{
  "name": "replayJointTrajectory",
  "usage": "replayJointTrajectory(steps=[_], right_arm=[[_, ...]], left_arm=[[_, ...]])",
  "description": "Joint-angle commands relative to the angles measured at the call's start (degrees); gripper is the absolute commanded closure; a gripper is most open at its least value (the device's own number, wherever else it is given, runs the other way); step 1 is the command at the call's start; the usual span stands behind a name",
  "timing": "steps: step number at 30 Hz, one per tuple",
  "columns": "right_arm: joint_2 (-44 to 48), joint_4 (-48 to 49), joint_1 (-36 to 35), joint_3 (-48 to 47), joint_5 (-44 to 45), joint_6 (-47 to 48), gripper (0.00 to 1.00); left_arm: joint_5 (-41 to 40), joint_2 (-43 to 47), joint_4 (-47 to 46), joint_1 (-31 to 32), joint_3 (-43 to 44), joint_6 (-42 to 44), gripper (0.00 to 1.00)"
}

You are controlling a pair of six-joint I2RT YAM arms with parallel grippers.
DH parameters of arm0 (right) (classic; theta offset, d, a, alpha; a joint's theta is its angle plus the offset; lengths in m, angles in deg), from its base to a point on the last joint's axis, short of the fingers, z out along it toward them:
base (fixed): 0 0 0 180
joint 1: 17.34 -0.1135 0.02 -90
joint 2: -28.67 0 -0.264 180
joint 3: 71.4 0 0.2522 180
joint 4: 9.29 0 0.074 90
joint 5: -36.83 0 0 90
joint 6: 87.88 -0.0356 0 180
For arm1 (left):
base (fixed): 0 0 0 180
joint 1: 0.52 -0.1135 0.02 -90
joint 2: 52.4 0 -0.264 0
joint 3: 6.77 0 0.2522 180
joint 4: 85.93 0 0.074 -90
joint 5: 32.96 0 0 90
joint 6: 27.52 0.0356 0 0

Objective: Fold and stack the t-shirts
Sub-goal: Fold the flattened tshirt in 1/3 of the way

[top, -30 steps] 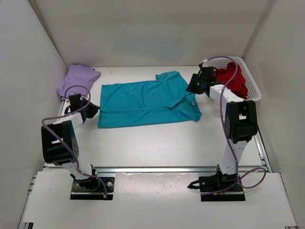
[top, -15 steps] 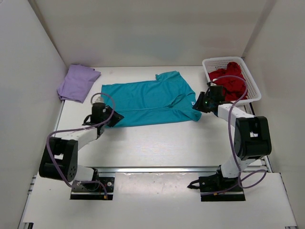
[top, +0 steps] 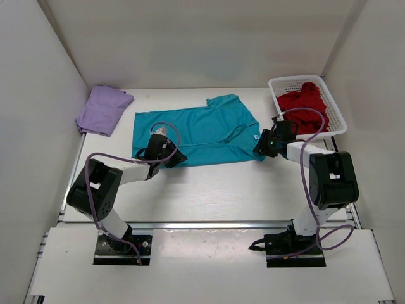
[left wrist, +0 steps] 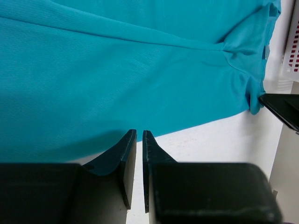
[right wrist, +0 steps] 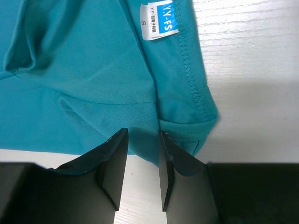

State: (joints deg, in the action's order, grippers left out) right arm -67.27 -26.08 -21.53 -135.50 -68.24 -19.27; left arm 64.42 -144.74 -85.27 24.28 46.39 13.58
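The teal t-shirt (top: 196, 130) lies spread flat in the middle of the table. My left gripper (top: 176, 157) is low at its near hem. In the left wrist view that gripper (left wrist: 139, 134) shows only a thin slit between its fingers, with bare table in the slit and the teal t-shirt (left wrist: 117, 70) just beyond the tips. My right gripper (top: 261, 147) is at the shirt's near right corner. Its jaws (right wrist: 142, 133) stand apart over the folded hem of the teal t-shirt (right wrist: 93, 70). The lavender t-shirt (top: 101, 109) lies folded at the back left. The dark red t-shirt (top: 304, 104) is bunched in the basket.
The white mesh basket (top: 337, 117) stands at the back right, close behind my right arm. A white size label (right wrist: 158, 21) is sewn near the teal shirt's corner. White walls close in the table on three sides.
My left arm swung from beside the lavender shirt to the teal shirt's near hem, its jaws narrowing. My right gripper came down from farther up the teal shirt's right edge to the shirt's right corner and widened.
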Motion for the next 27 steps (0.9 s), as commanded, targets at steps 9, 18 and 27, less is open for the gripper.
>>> replayJointTrajectory(steps=[9,18,27], right_arm=[[-1.6,2.4,-0.5,-1.4,3.7,0.6,0.7],[-0.4,6.3,1.2,-0.3,-0.8,-1.6,0.94],[-5.9,3.1,2.0,-8.7,0.0,1.3,0.96]], left_arm=[[1.0,-1.2,-3.8,-2.6,-1.6,-0.2,0.79],[1.2,1.3,-5.3,-5.2,-6.7,-0.8,0.81],[2.4,2.3,-5.8,-5.7,-8.9,-1.2,0.81]])
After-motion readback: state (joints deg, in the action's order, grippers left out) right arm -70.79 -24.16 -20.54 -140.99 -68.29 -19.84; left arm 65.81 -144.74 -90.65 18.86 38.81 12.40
